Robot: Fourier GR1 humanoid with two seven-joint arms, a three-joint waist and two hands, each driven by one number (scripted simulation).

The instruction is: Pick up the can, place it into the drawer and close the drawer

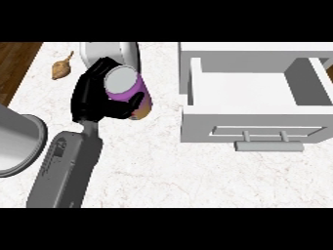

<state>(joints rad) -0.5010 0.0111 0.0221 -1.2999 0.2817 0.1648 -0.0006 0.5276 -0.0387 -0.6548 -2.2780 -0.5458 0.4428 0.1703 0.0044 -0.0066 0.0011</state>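
The can (131,93), purple with a grey lid and an orange lower end, sits tilted at the upper left of the marble counter. My left hand (91,97) is shut on it, its black fingers curled round the can's left and lower sides. The white drawer (253,122) stands pulled open to the right, a little apart from the can. Its inside is bare and its grey handle (269,145) faces me. My right hand does not show; a thick grey cylinder stands at the left edge.
A white object stands just behind the can, partly hidden by the hand. A small brown, root-like item (62,66) rests near the counter's left edge (23,80), with dark wood floor beyond.
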